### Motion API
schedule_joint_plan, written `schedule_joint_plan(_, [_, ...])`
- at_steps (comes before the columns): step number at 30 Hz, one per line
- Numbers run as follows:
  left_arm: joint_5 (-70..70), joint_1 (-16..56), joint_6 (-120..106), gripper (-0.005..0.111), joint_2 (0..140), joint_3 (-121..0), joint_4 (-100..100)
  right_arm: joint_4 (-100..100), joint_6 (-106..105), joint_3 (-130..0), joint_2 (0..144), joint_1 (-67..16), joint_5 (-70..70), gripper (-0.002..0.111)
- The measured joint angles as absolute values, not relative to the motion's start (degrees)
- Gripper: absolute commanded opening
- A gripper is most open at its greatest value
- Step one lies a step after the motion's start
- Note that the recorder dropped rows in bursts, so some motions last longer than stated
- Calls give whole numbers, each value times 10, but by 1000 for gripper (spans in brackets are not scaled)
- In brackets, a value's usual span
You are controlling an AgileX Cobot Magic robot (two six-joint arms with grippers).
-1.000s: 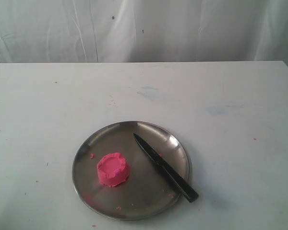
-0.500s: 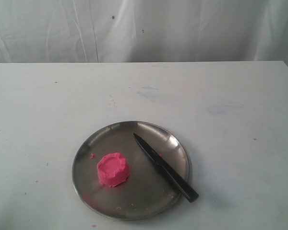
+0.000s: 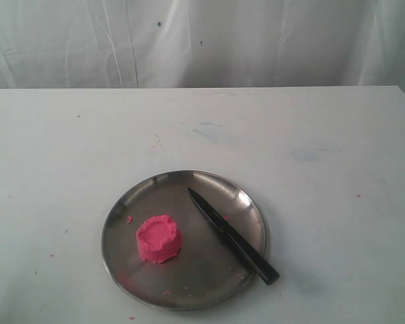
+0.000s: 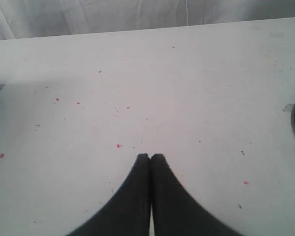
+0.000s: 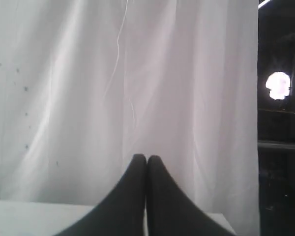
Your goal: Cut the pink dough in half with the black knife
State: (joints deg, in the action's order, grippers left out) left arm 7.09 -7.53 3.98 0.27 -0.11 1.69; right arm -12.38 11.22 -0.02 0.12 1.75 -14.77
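Both grippers, left (image 4: 150, 156) and right (image 5: 146, 157), sit pinched together holding nothing, so I'd grab the slim black knife (image 3: 232, 235) by its handle (overhanging the round steel plate (image 3: 118, 253)), beside the uncut pink dough puck (image 3: 159, 239).

Closed left pincer (image 4: 150, 156) over table (image 4: 196, 83)

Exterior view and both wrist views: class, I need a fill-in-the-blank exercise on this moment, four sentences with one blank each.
1. The pink dough sits on a steel ____.
2. The black knife has its ____ end over the plate's rim.
3. The dough is still in ____ piece.
4. The left gripper and right gripper are both ____.

Missing words: plate; handle; one; shut
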Motion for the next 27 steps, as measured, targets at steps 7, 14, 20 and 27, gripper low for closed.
schedule_joint_plan(7, [71,-75,40,0,3,-1,17,-114,219,0,0,18,-333,0])
schedule_joint_plan(14, [71,-75,40,0,3,-1,17,-43,182,-69,-1,18,-428,0])
schedule_joint_plan(20, [71,-75,40,0,3,-1,17,0,137,-182,9,18,-455,0])
schedule_joint_plan(27, [71,-75,40,0,3,-1,17,0,132,-358,127,18,-519,0])
